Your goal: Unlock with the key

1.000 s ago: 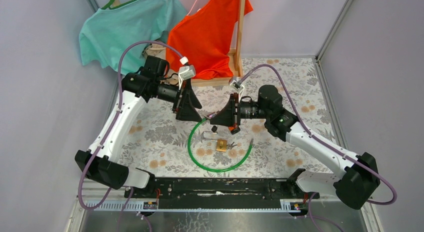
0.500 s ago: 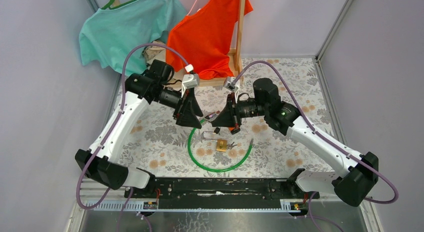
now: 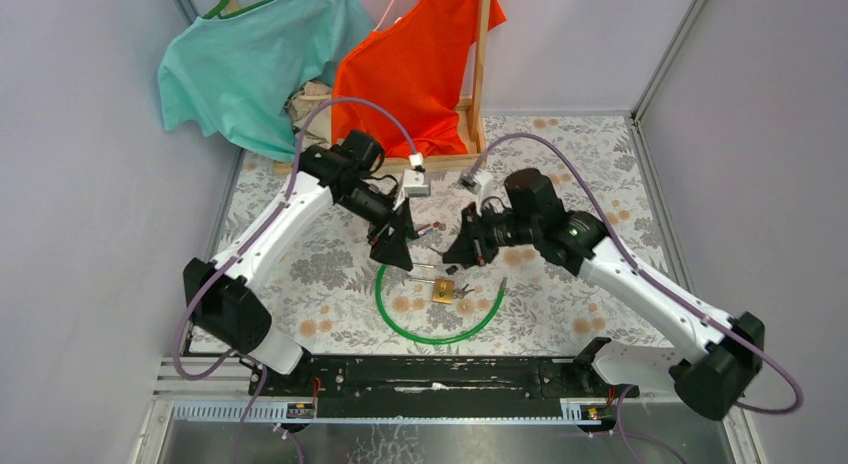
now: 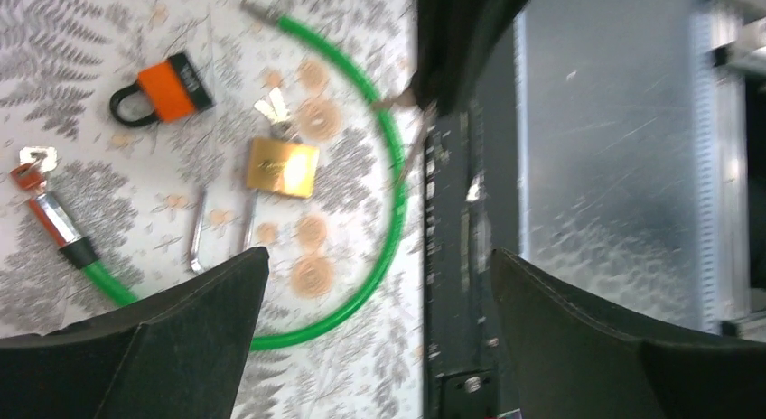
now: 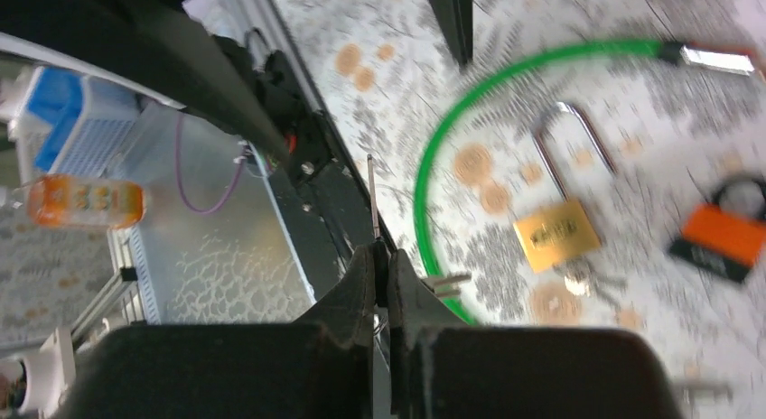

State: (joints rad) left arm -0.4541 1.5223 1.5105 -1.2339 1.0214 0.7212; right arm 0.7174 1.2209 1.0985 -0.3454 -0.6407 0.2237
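Observation:
A brass padlock (image 3: 443, 290) lies on the floral cloth inside a green cable loop (image 3: 400, 314), its shackle pointing to the left. It also shows in the left wrist view (image 4: 283, 168) and the right wrist view (image 5: 555, 231). My right gripper (image 3: 462, 252) (image 5: 380, 252) is shut on a key, whose thin metal blade (image 5: 372, 198) sticks out past the fingertips, just above and beyond the padlock. My left gripper (image 3: 397, 256) (image 4: 379, 253) is open and empty, to the left of the shackle. A small orange and black padlock (image 4: 163, 89) (image 5: 727, 238) lies nearby.
A teal shirt (image 3: 250, 59) and an orange shirt (image 3: 415, 64) hang on a wooden rack (image 3: 480, 74) at the back. The cable's orange-tipped end (image 4: 50, 211) lies on the cloth with a small key beside it. The black rail (image 3: 440, 374) runs along the near edge.
Both grippers have come down and closer to the brass padlock. The left arm has turned its gripper a little. The right gripper still holds the key.

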